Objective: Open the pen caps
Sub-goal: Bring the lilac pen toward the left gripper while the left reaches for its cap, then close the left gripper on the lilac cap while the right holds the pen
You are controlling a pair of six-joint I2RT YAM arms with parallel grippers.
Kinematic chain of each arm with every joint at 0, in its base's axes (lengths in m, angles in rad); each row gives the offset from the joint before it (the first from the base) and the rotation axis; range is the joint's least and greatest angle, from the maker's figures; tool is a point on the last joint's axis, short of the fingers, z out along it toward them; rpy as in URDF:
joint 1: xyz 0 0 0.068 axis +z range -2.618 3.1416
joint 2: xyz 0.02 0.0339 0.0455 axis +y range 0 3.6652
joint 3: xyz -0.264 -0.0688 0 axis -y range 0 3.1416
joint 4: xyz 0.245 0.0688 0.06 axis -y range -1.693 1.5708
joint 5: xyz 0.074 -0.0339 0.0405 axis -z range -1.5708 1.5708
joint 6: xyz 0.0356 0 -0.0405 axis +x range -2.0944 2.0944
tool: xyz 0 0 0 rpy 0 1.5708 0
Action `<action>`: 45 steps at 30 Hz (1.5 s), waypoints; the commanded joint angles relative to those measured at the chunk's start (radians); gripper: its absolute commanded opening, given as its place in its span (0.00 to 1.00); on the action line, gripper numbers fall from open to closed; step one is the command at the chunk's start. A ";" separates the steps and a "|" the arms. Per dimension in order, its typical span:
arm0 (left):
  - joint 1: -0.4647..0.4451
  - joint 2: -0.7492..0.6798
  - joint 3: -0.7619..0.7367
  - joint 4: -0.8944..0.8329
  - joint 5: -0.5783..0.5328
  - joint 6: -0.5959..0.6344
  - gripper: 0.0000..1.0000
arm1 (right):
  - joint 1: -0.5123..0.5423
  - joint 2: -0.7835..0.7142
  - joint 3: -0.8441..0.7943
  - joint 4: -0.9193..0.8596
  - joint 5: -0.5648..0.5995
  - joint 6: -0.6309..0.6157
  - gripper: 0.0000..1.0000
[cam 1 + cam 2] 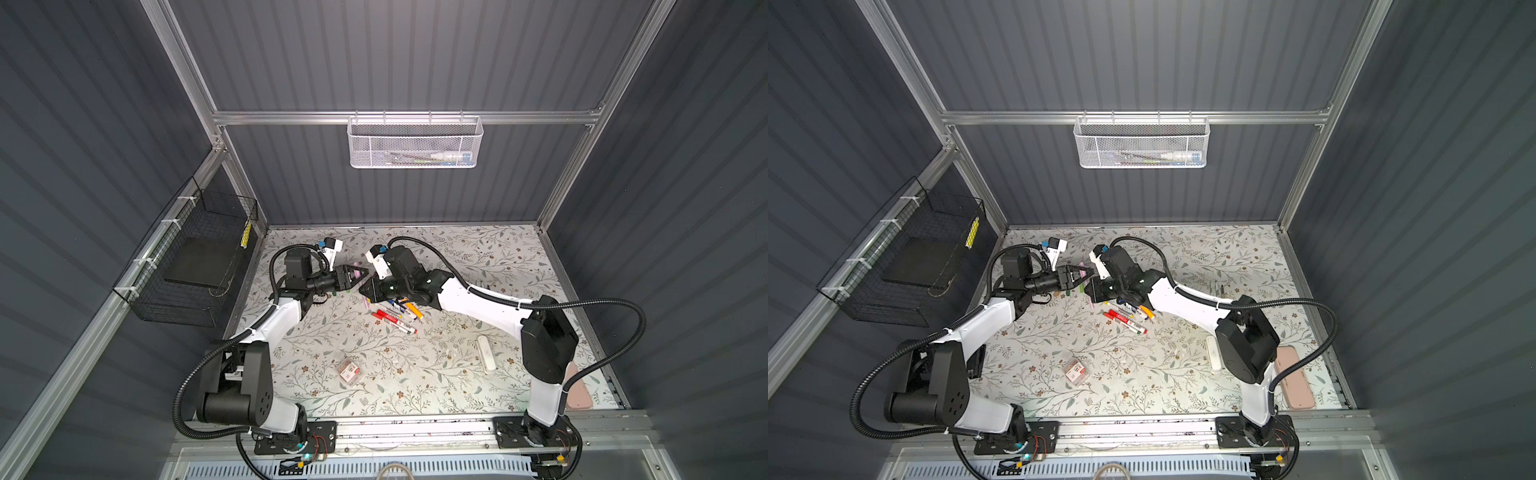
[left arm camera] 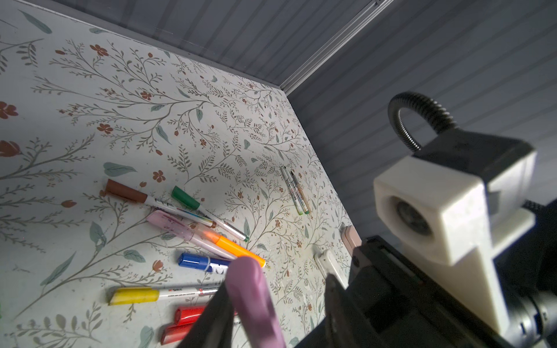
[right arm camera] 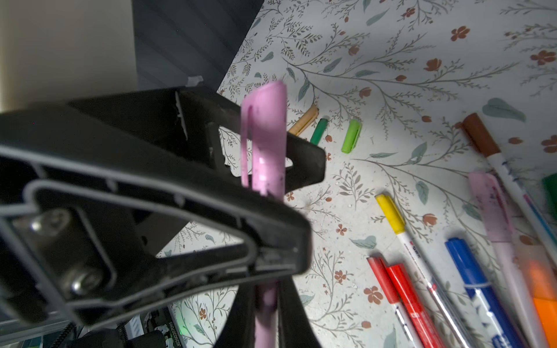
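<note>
Even overhead light leaves my table [image 1: 436,374] bright and the walls [image 1: 83,166] dim, with faint, soft shadows. In the right wrist view my left gripper [image 3: 304,202] blurs at nine o'clock and the pink pen [image 3: 266,316] at six. In the left wrist view the pink cap [image 2: 250,295] at six is out of focus.

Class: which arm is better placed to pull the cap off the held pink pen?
Left. The left fingers flank the pink cap, not yet closed; the right fingers clamp the pen body.
</note>
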 commanded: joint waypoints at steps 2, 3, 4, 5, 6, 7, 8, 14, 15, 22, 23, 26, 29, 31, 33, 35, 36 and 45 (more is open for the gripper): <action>-0.005 0.012 0.012 0.000 -0.002 0.001 0.36 | 0.008 0.021 0.059 -0.056 0.026 -0.013 0.00; -0.005 0.009 0.008 0.000 -0.001 0.001 0.35 | 0.008 0.020 0.057 -0.055 0.025 -0.011 0.00; -0.006 0.006 0.004 0.004 -0.003 0.000 0.35 | 0.008 0.020 0.052 -0.049 0.025 -0.012 0.00; -0.006 0.005 0.001 0.008 -0.003 0.003 0.33 | 0.008 0.021 0.051 -0.048 0.026 -0.012 0.00; -0.006 0.006 0.002 0.006 -0.005 0.006 0.29 | 0.008 0.025 0.055 -0.052 0.023 -0.014 0.00; -0.006 0.007 0.005 0.000 -0.009 0.010 0.25 | 0.008 0.027 0.060 -0.056 0.022 -0.014 0.00; -0.005 0.006 0.007 -0.009 -0.010 0.011 0.20 | 0.008 0.029 0.062 -0.059 0.022 -0.012 0.00; -0.006 0.004 0.007 0.002 -0.007 -0.001 0.07 | 0.010 0.033 0.060 -0.045 0.017 -0.020 0.11; -0.005 0.003 0.010 0.002 -0.005 -0.008 0.07 | 0.011 0.040 0.072 -0.052 0.014 -0.017 0.17; -0.005 -0.004 0.003 0.041 0.011 -0.050 0.07 | 0.011 0.078 0.113 -0.041 0.008 -0.021 0.23; -0.005 -0.006 0.006 0.033 0.008 -0.048 0.07 | 0.011 0.087 0.128 -0.054 0.007 -0.023 0.20; -0.006 -0.012 0.000 0.040 0.007 -0.051 0.07 | 0.011 0.091 0.125 -0.042 0.001 -0.024 0.10; -0.004 -0.013 0.011 0.029 0.002 -0.045 0.05 | 0.011 0.091 0.119 -0.046 0.005 -0.019 0.00; -0.004 -0.011 0.040 -0.017 -0.005 -0.024 0.00 | 0.014 0.077 0.099 -0.038 -0.007 -0.018 0.00; 0.005 -0.006 0.098 -0.101 -0.036 0.021 0.00 | 0.021 0.056 0.047 -0.015 0.000 -0.018 0.00; 0.022 0.013 0.173 -0.190 -0.057 0.047 0.00 | 0.029 0.040 -0.012 0.014 -0.001 -0.007 0.00; 0.034 0.024 0.209 -0.221 -0.058 0.045 0.00 | 0.034 0.031 -0.043 0.026 -0.003 0.006 0.00; 0.097 0.055 0.458 -0.473 -0.117 0.176 0.00 | 0.098 -0.028 -0.192 0.056 -0.018 0.034 0.00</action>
